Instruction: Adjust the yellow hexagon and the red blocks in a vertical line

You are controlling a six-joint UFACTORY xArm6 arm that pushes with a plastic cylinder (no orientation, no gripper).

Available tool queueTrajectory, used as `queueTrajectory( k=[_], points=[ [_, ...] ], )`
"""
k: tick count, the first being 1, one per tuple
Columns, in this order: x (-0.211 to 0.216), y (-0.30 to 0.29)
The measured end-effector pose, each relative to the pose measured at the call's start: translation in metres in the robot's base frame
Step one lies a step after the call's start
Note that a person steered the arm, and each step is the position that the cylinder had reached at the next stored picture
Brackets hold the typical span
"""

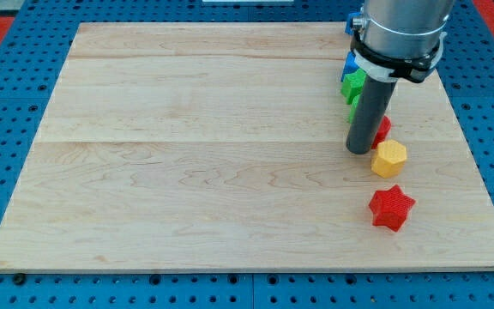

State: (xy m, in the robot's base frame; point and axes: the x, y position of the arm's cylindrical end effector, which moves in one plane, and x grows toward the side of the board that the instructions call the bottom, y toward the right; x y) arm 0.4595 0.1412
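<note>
While beside the yellow hexagon point(389, 159), my tip point(360, 151), no end effector; red star point(392, 209) near board edge point(256, 273).

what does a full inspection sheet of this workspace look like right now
surface: pale wooden board, mostly bare, all blocks at the view's right
job's things: yellow hexagon block; red star-shaped block below it, apart; second red block above it, largely hidden by the rod, shape unclear
clutter: green block and blue block, partly hidden behind the arm
hand: none fitted; my tip rests just left of the yellow hexagon block, contact unclear
cables: nothing seen
surroundings: blue perforated base around the board, red area at the view's top right
</note>
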Motion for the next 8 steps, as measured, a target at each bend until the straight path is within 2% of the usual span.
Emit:
queueTrajectory(
  k=[1, 4, 5, 6, 8],
  points=[
    [0.007, -0.024],
    [0.109, -0.041],
    [0.14, -0.037],
    [0.156, -0.001],
    [0.124, 0.018]
  ],
)
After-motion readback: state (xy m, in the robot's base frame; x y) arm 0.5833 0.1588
